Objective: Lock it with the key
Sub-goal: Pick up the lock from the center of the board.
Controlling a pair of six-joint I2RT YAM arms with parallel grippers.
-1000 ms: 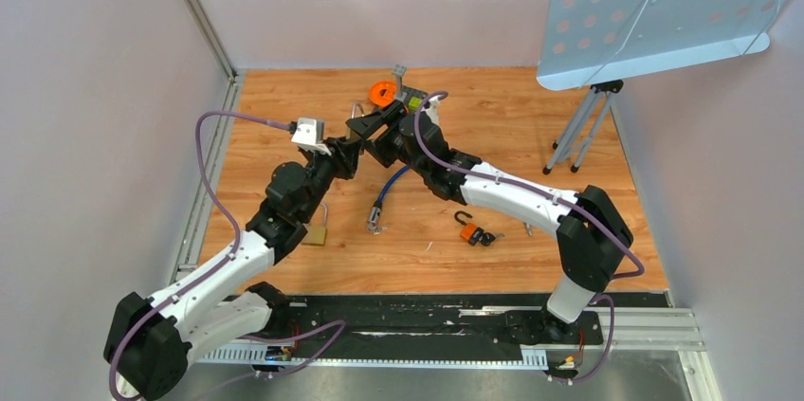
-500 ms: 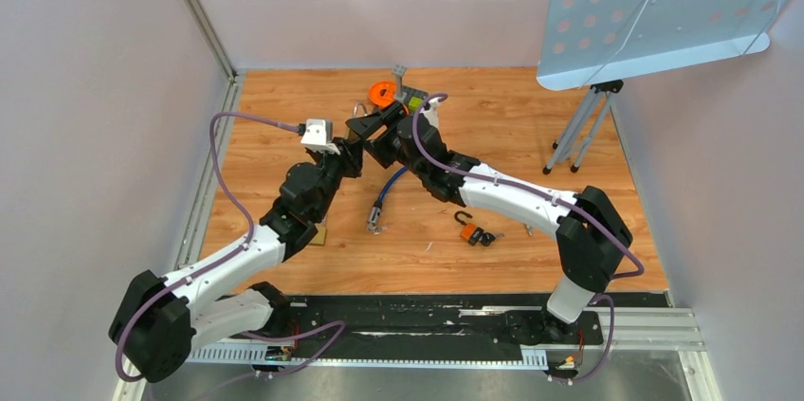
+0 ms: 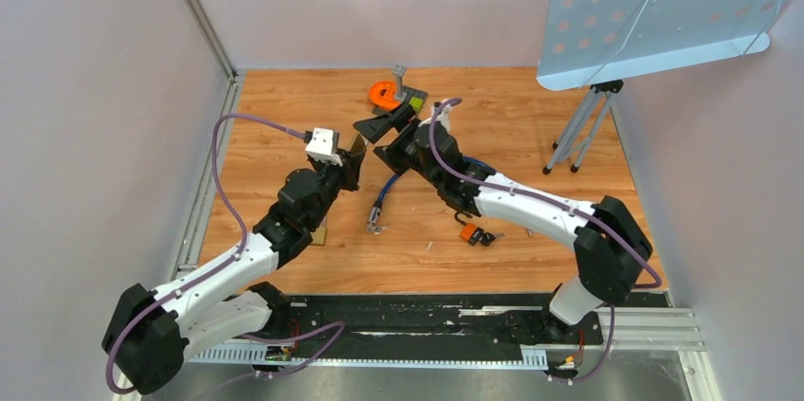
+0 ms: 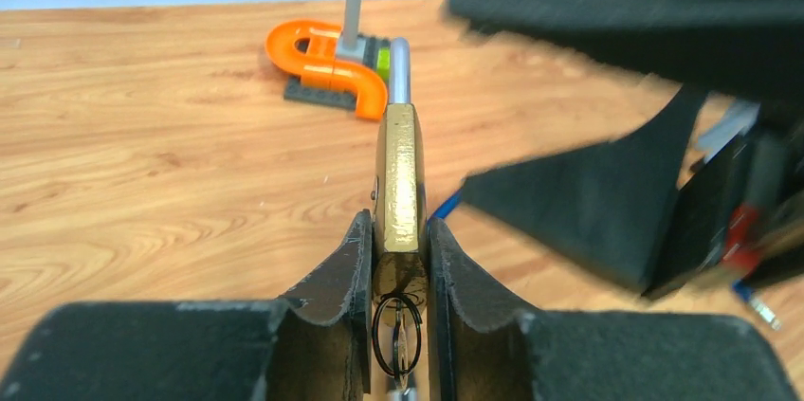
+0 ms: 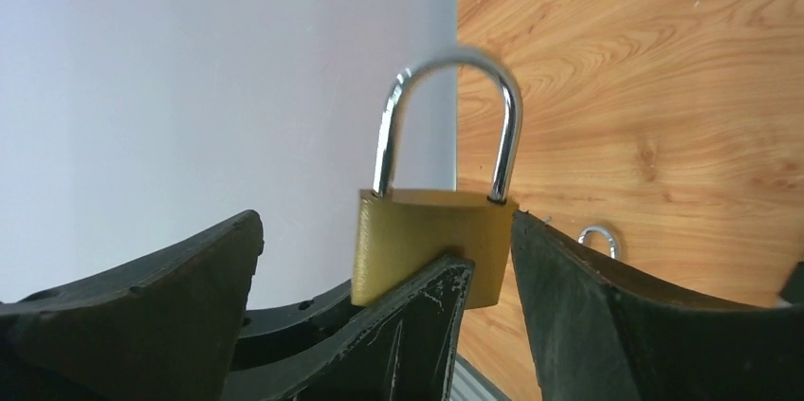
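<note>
A brass padlock (image 4: 399, 178) with a silver shackle (image 5: 446, 126) is held off the table in my left gripper (image 4: 398, 249), which is shut on its body. A key with a black ring (image 4: 396, 335) hangs from the lock's underside between the left fingers. My right gripper (image 5: 385, 221) is open, with a finger (image 5: 607, 316) on each side of the padlock and not touching it. In the top view the left gripper (image 3: 353, 150) and right gripper (image 3: 381, 140) meet at the middle back of the table.
An orange curved piece on a dark base (image 3: 384, 93) stands just behind the grippers. A blue cable lock (image 3: 384, 194), a small orange and black padlock (image 3: 474, 233) and another brass padlock (image 3: 318, 233) lie on the wood. A tripod (image 3: 578, 131) stands at the right.
The right arm has shifted right and its jaws now stand wider around the padlock. The left wrist has moved slightly down, still holding the padlock.
</note>
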